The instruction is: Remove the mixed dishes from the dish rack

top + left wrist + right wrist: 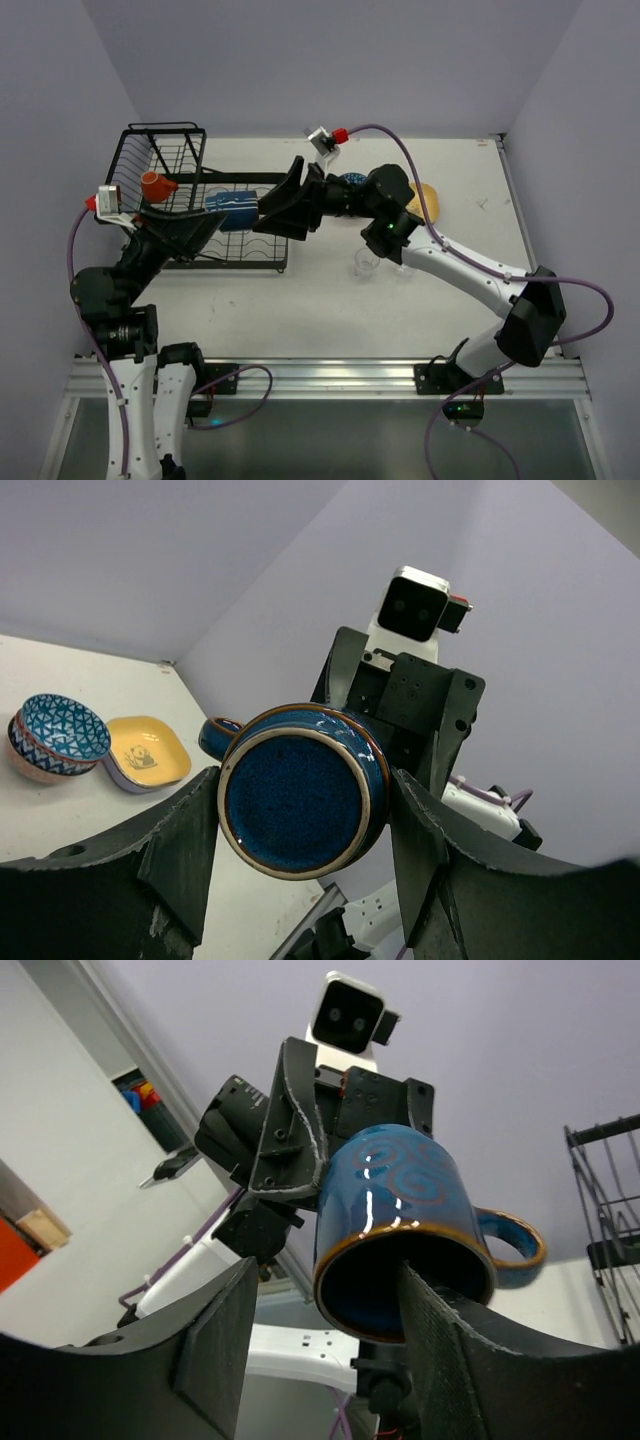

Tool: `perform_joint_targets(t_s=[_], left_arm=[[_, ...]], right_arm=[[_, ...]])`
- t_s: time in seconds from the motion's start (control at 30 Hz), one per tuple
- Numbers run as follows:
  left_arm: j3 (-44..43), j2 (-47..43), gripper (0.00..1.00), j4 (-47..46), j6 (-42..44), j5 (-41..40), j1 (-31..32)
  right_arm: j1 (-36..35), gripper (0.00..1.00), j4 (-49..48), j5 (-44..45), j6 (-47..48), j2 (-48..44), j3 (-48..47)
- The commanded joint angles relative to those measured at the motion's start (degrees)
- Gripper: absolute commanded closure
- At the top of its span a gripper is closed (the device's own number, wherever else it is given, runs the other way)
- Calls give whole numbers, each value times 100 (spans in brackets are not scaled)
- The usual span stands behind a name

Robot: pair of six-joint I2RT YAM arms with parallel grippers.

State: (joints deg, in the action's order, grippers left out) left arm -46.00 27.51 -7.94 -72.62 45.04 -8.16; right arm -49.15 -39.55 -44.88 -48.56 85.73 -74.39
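Dark-blue glazed mug (300, 802) is clamped sideways between the left end effector's (303, 792) fingers. The right end effector (325, 1282) stands spread around its rim. It should be closed squarely before the left is released. The dish rack (165, 150) lies beneath, so a slip risks the orange mug (155, 185). Stacked bowls (60, 735) and a yellow plate (150, 752) sit beyond on the table (330, 310).

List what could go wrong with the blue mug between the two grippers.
1. The left gripper pinches the blue mug by its round glazed body in mid-air over the dish rack; it could slip and fall onto the wires.
2. The right gripper stands open right at the mug's mouth; a misaligned close might knock the mug loose.
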Motion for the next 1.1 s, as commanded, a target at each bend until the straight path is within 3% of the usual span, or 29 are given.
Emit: perform_joint_targets(t_s=[0.0,0.1,0.17,0.2,0.23,0.37,0.43,0.47,0.53,0.6,0.67,0.7,0.73,0.77,0.8,0.9,1.07], left_arm=[[56,-61,100,-541,-323,181,25],[73,-61,100,-594,-367,225,52],[65,-70,100,-594,-358,234,78],[65,-53,100,-594,-358,234,104],[91,-35,100,-594,-358,242,122],[82,0,100,-524,-306,242,157],[12,53,71,-341,-192,207,157],[-58,79,38,26,44,112,148],[-364,167,0,493,413,-90,157],[-925,342,0,1530,1247,-554,157],[-1453,535,0,2772,2289,-1299,157],[-1961,728,0,3137,2618,-1574,157],[-2174,799,0,3480,2900,-1855,157],[-2377,852,0,4041,3381,-2528,157],[-2614,914,0,4212,3586,-2822,157],[-2721,888,0,4573,4150,-3457,157],[-2494,897,0,4627,4765,-3020,157]], right_arm=[[-174,41,-35,-319,136,189,-471],[-271,49,-123,-495,57,373,-682],[-280,61,-324,-565,-49,418,-717],[-280,84,-395,-565,-57,427,-700],[-280,97,-448,-548,-66,427,-665],[-271,100,-624,-443,-14,322,-445],[-271,100,-546,-337,117,137,-252],[-254,100,-475,-206,197,58,-182],[-218,100,92,-118,520,-196,-67],[-174,100,770,310,881,-433,47],[-148,100,2104,838,1557,-943,144],[-148,100,2657,1520,1786,-1127,188],[-139,100,3733,1927,2214,-1312,179],[-139,100,4223,2331,2393,-1662,197],[-122,100,4680,3153,2508,-1848,284],[334,100,6619,4159,2702,-2429,442],[1722,100,8251,5075,2667,-2922,812]])
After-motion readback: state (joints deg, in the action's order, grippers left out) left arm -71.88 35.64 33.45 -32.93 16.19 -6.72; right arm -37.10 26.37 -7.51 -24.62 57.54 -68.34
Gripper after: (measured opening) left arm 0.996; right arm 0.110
